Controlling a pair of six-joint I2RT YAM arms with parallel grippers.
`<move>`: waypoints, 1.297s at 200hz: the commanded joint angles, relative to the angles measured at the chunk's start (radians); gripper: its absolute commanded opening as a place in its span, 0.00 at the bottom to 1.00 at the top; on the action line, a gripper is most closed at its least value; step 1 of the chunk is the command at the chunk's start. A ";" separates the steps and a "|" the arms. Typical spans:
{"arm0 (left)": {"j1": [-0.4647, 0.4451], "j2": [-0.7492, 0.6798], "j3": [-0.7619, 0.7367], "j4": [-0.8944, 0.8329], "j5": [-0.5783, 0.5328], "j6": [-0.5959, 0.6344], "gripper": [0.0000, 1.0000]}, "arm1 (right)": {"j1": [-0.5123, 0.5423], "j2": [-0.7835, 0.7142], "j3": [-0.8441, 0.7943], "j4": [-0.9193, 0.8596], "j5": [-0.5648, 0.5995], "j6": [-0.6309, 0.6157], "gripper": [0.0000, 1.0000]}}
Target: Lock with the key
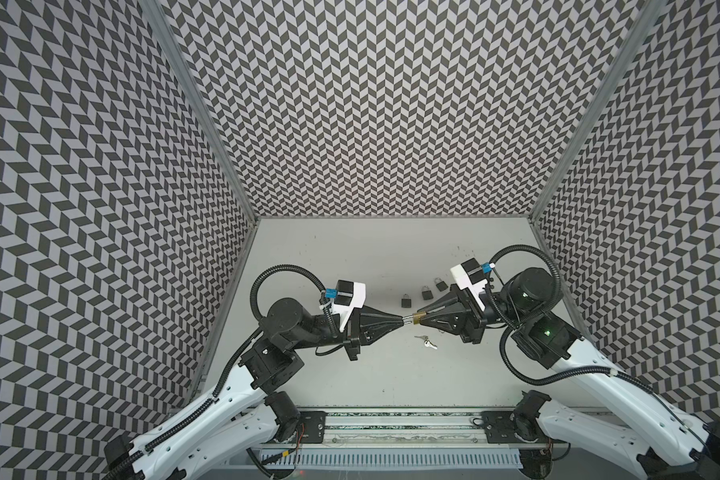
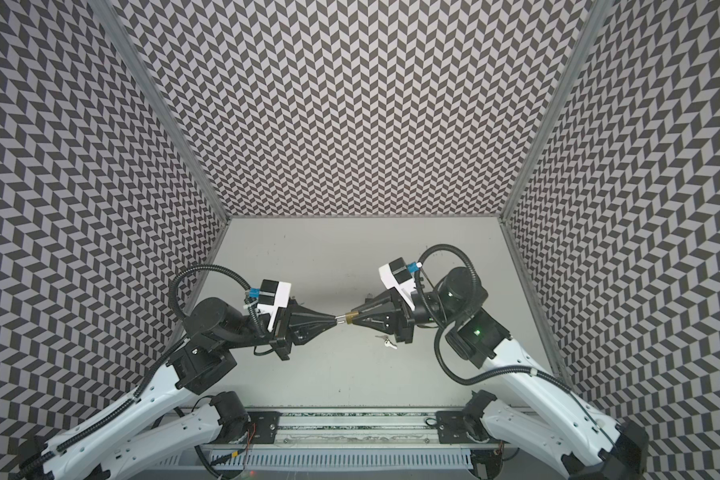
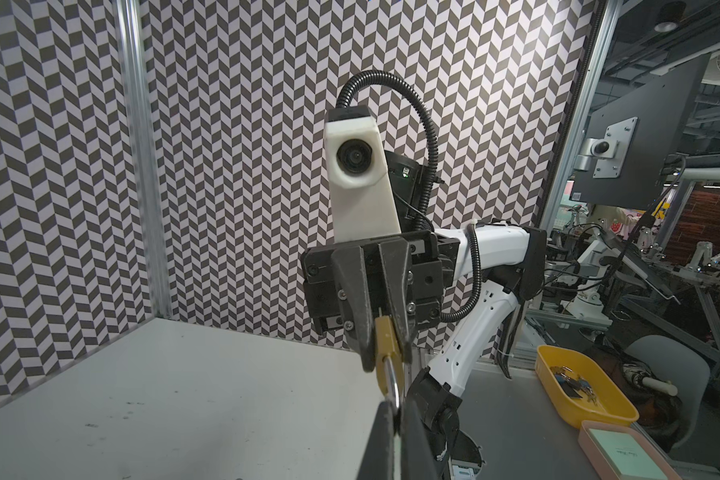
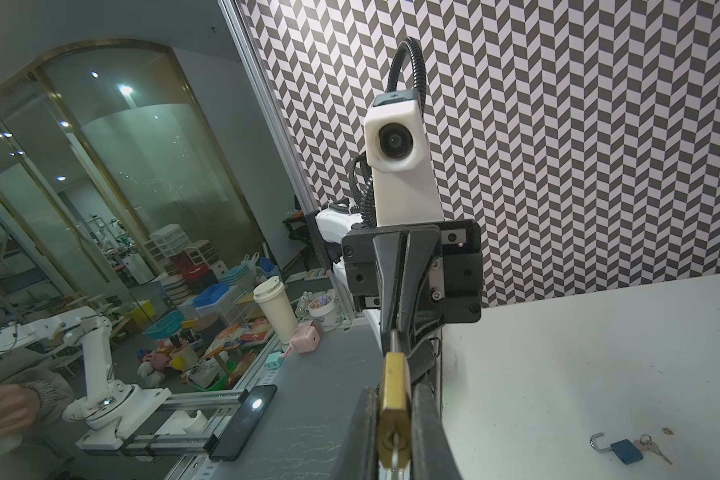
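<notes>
The two arms meet tip to tip above the middle of the bench (image 1: 350,374). The right gripper (image 1: 420,316) is clamped on the flat sides of a brass padlock (image 1: 416,319), which juts out past its fingertips towards the other arm. The left gripper (image 1: 404,319) is closed tight on the padlock's silver shackle (image 1: 409,319), so the lock is held off the bench between the two grippers, level with both.

The left wrist view shows the brass body (image 3: 385,345) wedged between the right gripper's fingers (image 3: 352,316) and the shackle (image 3: 391,386) running into the left gripper's own tips. In the right wrist view the keyhole end of the padlock (image 4: 393,395) faces the camera, and a sliver of bright metal sits at the keyhole; I cannot tell whether it is a key.

A bunch of keys (image 1: 425,342) lies on the bench below the right gripper, on the near side of it. In the right wrist view they touch a blue padlock (image 4: 626,451) whose shackle is open. Three small dark padlocks (image 1: 426,292) sit on the bench on the far side of the right gripper.
</notes>
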 commanded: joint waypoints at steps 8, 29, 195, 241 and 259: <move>0.002 -0.011 0.006 0.009 0.015 0.000 0.00 | 0.005 0.001 0.025 0.010 0.030 -0.026 0.00; -0.028 0.037 -0.005 0.057 0.021 -0.012 0.00 | 0.082 0.055 0.059 -0.044 0.098 -0.090 0.00; -0.030 -0.046 -0.032 -0.032 -0.071 0.004 0.00 | 0.021 -0.064 0.017 0.098 0.101 0.010 0.00; -0.029 -0.042 -0.014 -0.048 -0.068 0.014 0.00 | 0.021 -0.040 0.036 0.034 0.097 -0.018 0.00; -0.029 -0.053 -0.009 -0.063 -0.078 0.022 0.00 | 0.021 -0.049 0.048 0.002 0.117 -0.043 0.00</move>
